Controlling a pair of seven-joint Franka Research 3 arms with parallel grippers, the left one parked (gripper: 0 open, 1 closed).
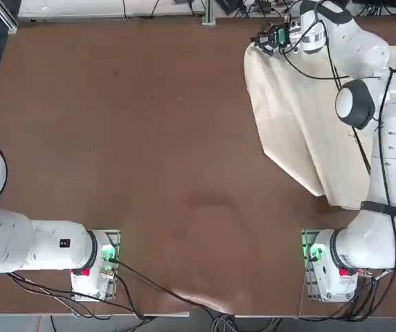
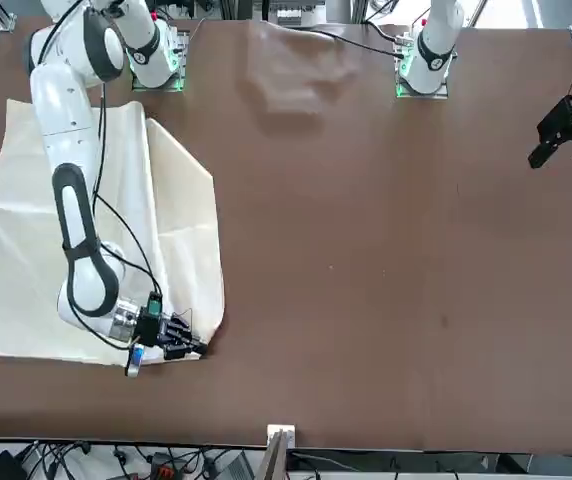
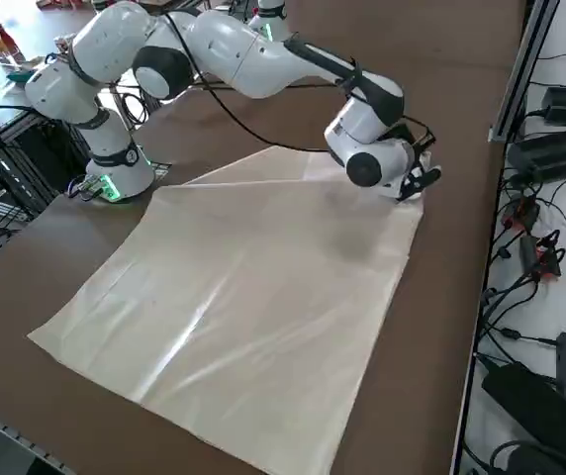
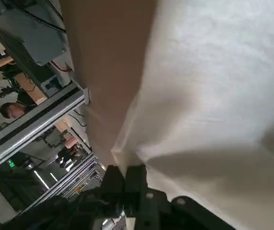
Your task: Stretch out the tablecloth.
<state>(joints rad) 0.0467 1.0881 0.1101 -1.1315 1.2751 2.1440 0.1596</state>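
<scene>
The cream tablecloth [image 1: 298, 128] lies on the right side of the brown table, with one part folded over itself along a diagonal crease [image 2: 181, 200]. It looks wide and softly creased in the right side view [image 3: 243, 297]. My right gripper [image 1: 260, 39] sits low at the cloth's far corner, close to the table's far edge. In the right wrist view its fingers [image 4: 136, 178] are pressed together with the corner of the cloth [image 4: 213, 96] running down between them. The gripper [image 2: 198, 348] [image 3: 429, 178] is shut on that corner. My arm hides part of the cloth from above.
Bare brown tabletop [image 1: 149, 138] stretches from the cloth to the robot's left. The far table edge [image 2: 286, 440] runs just beyond the gripper. Cables and devices [image 3: 560, 247] lie past the table's right edge.
</scene>
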